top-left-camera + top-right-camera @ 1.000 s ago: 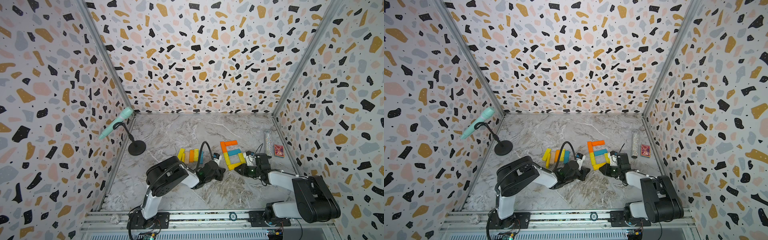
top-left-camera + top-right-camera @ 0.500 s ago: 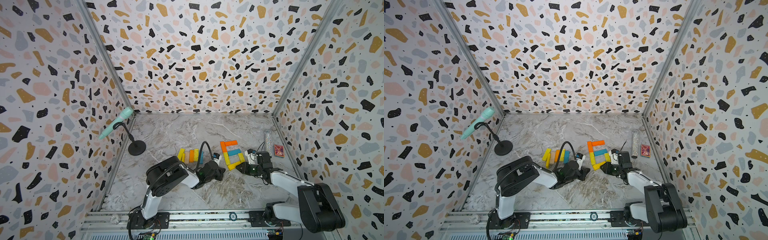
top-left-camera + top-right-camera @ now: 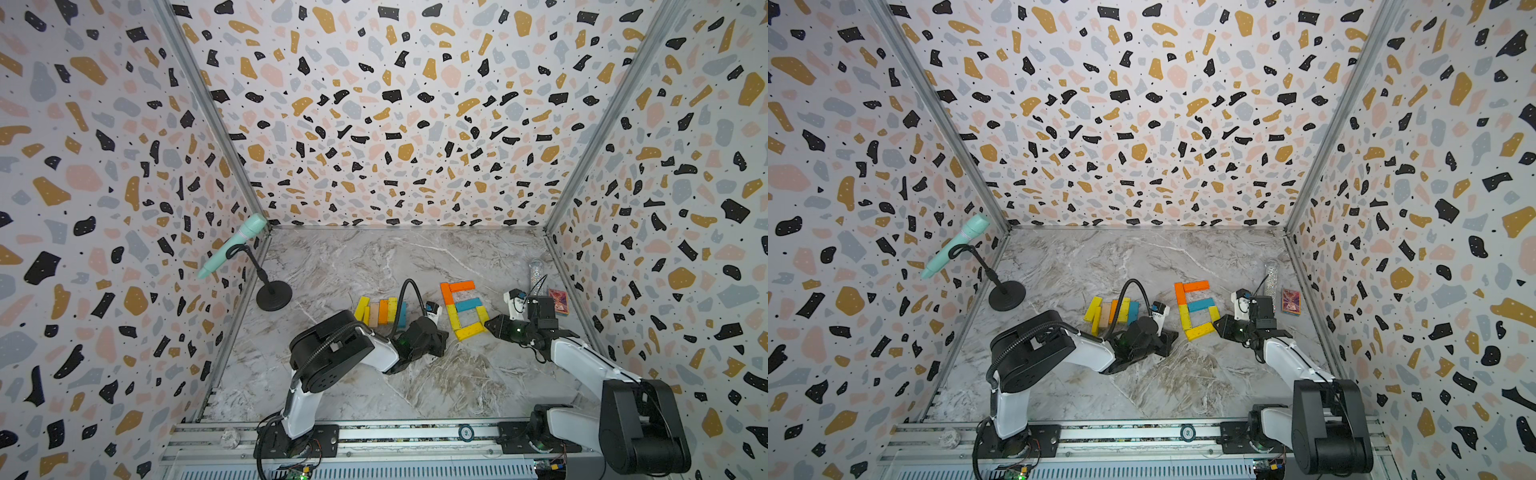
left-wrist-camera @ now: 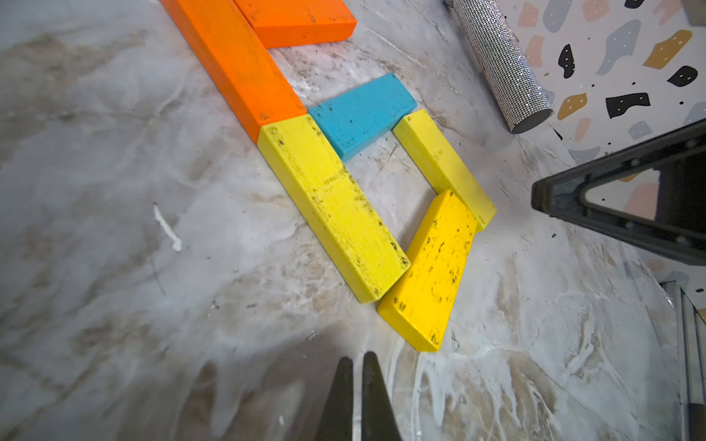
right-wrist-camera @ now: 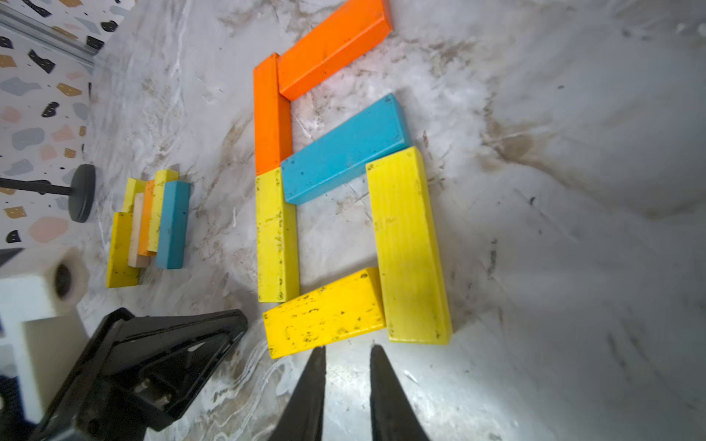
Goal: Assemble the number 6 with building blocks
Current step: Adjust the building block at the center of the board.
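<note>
**Surroundings.** Mint-green microphone (image 3: 237,245) on a black stand, left of frame by the wall. Glittery tube (image 3: 536,272) and small red patterned box (image 3: 557,300) at the right wall, just behind the right arm. Marble floor (image 3: 374,266).

**Building blocks, laid out.** Six planks lie flat, centre-right in both top views, forming the figure.
- Two orange blocks (image 3: 462,286) make the top bar and upper upright.
- Blue block (image 3: 468,304) is the crossbar.
- Long yellow block (image 4: 332,206) continues the upright, and a second yellow one closes the far side.
- Bottom yellow block (image 5: 324,313) lies askew, with one end against the side piece.

**Spare blocks** (image 3: 1111,312). A packed row of yellow, pale wood, orange and blue, left of the figure, partly hidden by the left arm's cable.

**Left gripper** (image 4: 357,366). Jaws pressed together and empty, low over the floor, near the bottom yellow block's outer corner but apart from it.

**Right gripper** (image 5: 345,353). Jaws a little apart with nothing between them. The tips sit just beside the bottom yellow block's long edge, and I cannot tell whether they touch it.
</note>
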Controlling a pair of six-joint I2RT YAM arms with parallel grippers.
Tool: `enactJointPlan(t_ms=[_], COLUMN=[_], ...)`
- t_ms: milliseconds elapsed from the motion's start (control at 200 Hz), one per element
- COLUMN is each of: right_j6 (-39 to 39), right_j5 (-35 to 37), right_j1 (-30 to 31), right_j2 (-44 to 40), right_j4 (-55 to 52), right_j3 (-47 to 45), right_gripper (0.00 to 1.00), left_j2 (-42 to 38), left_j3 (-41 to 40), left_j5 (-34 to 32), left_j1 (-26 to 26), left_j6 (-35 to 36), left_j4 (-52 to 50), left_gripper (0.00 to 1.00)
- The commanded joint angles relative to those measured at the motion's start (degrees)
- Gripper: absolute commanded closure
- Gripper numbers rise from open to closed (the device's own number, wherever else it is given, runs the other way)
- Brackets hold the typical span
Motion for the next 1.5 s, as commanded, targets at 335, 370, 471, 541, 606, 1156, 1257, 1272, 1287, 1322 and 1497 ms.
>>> enactJointPlan(t_ms=[335,370,471,541,606,1156,1257,1272,1287,1322,1497], right_j6=[-5.0,-5.3,-5.4,-5.2,-4.9,-3.6,-3.3,-3.2,-3.2,-3.1,-2.9], right_j5=[1.2,1.1,0.7,0.2,-0.2,-2.6,-2.9,-2.9,-2.9,-2.9,-2.4], right_j1=[-2.3,-2.3,-2.3,-2.3,-2.2,-1.0,-0.4,-0.3,-0.2,0.0,0.0], right_j2=[14.3,15.9,19.4,20.1,20.1,22.4,23.1,23.2,23.3,23.5,23.5], right_j4=[3.5,3.3,2.9,3.1,3.9,7.4,7.8,7.9,8.0,8.1,8.3], right_j3=[14.0,15.3,17.9,18.0,17.0,13.5,13.5,13.5,13.5,13.4,13.7], right_gripper=[0.64,0.64,0.65,0.65,0.64,0.58,0.58,0.58,0.58,0.58,0.58], left_j2=[0.7,1.0,1.7,1.9,2.1,5.3,5.3,5.3,5.3,5.3,5.0], left_j3=[5.1,5.5,6.7,7.2,7.3,9.2,8.9,8.8,8.8,8.7,8.1], left_j5=[-1.7,-1.7,-1.0,-0.9,-0.6,3.2,3.1,3.1,3.1,3.1,2.6], left_j1=[3.1,3.3,3.6,3.6,3.6,3.6,3.6,3.6,3.6,3.7,3.6], left_j6=[3.9,4.0,4.6,5.0,5.3,5.6,5.4,5.4,5.4,5.3,5.4], left_j4=[-3.2,-3.4,-4.0,-4.5,-4.5,-3.9,-3.7,-3.7,-3.7,-3.7,-3.8], left_gripper=[1.00,1.00,1.00,1.00,1.00,1.00,1.00,1.00,1.00,1.00,1.00])
